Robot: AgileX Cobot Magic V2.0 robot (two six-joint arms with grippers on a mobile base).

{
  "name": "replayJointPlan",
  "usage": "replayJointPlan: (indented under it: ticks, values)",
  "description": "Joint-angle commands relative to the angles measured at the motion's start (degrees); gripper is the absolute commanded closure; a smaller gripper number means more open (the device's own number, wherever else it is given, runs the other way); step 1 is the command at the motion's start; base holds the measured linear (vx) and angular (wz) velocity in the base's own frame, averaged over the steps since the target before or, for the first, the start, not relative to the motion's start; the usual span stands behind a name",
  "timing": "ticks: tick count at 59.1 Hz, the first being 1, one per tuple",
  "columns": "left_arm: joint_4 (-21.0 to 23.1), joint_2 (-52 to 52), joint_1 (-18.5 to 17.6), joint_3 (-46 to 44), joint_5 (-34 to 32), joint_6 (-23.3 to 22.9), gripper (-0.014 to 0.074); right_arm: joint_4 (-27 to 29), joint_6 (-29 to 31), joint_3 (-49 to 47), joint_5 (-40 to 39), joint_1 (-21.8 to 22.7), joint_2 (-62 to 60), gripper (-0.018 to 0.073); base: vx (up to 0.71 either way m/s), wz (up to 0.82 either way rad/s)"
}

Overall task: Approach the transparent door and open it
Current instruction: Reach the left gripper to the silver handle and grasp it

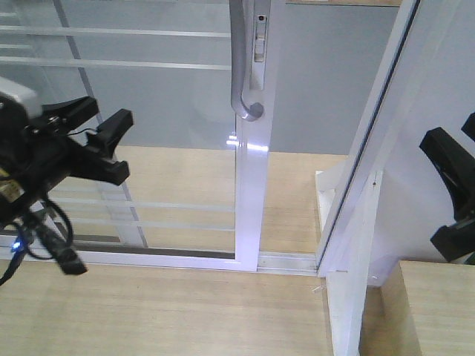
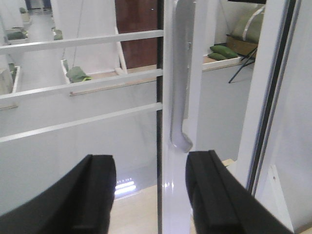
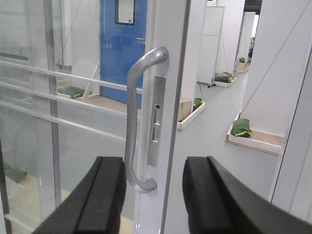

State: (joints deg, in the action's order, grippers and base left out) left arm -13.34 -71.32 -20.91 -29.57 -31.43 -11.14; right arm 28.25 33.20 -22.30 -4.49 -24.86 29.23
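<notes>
Left claw (image 2: 151, 163) open, empty, just below handle (image 2: 179, 87); right claw (image 3: 156, 165) also open, empty, facing handle's lower end. Door (image 1: 252, 193) carries handle on its stile. Best: raise one claw level with handle's mid-bar, clamp, drag sideways along track (image 1: 286, 259).

The right gripper (image 3: 153, 165) hung open near the transparent door (image 3: 168, 48), its curved grey handle (image 3: 130, 122) just left of the lock plate (image 3: 156, 122).

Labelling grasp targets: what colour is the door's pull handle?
Silver-grey pull handle, mounted on the white-framed transparent door; it shows clearest in the right wrist view.
</notes>
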Motion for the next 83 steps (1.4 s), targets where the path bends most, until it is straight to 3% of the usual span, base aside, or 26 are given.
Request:
replayJointPlan:
  ticks: [1, 18, 36, 63, 75, 83]
  values:
    - [0.4, -5.6, -1.1, -5.9, -6.8, -0.6, 0.0145, -0.1, 1.6, -1.6, -0.8, 0.2, -0.4, 0.0193, 0.0, 0.0]
    - [-2.2, -24.5, -4.9, -25.1, -7.2, -0.8, 0.0125, 0.1, 1.3, -1.6, 1.3, 0.2, 2.5, 0.019, 0.0, 0.0]
    - [-2.1, -36.9, -5.1, -41.2, -6.6, -1.0, 0.0078, 0.1, 1.3, -1.6, 1.4, 0.2, 3.8, 0.019, 0.0, 0.0]
    - [-2.1, -47.9, -5.5, -58.4, -3.8, -1.0, 0.0078, 0.1, 1.3, -1.6, 2.4, 0.2, 3.8, 0.019, 0.0, 0.0]
    - [-2.1, -51.4, -5.5, -63.9, -3.0, -3.0, 0.0079, 0.1, 1.3, -1.6, 2.4, 0.2, 3.8, 0.019, 0.0, 0.0]
    - [-2.1, -52.5, -5.5, -65.8, -1.0, -1.7, 0.0091, 0.1, 1.3, -1.6, 2.5, 0.2, 3.8, 0.019, 0.0, 0.0]
